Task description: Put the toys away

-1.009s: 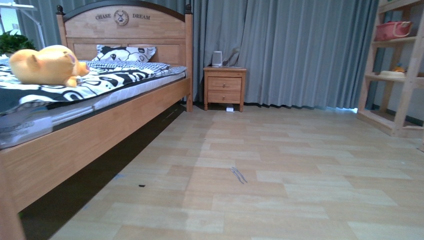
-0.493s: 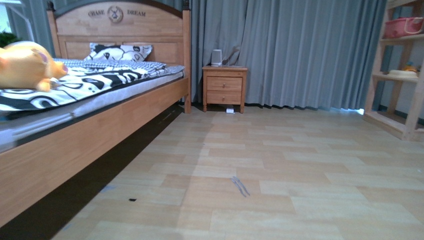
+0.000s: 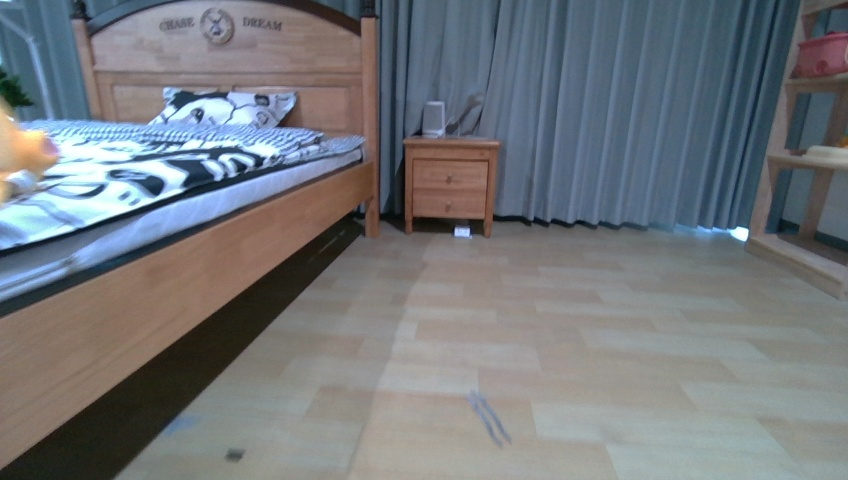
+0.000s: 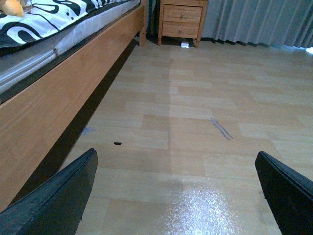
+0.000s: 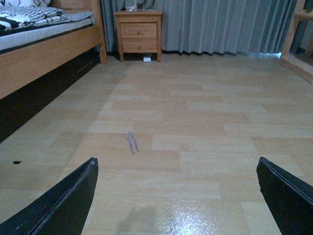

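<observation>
The plush toy (image 3: 20, 150) lay on the bed (image 3: 200, 270) at the frame's far-left edge, nearer the left hand (image 4: 175, 161) than the right hand (image 5: 177, 166), both wide open and empty.

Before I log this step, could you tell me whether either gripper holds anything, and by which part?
Nothing is held. The left gripper and right gripper are both open, with only floor between their fingers; the plush toy lies on the bed.
</observation>
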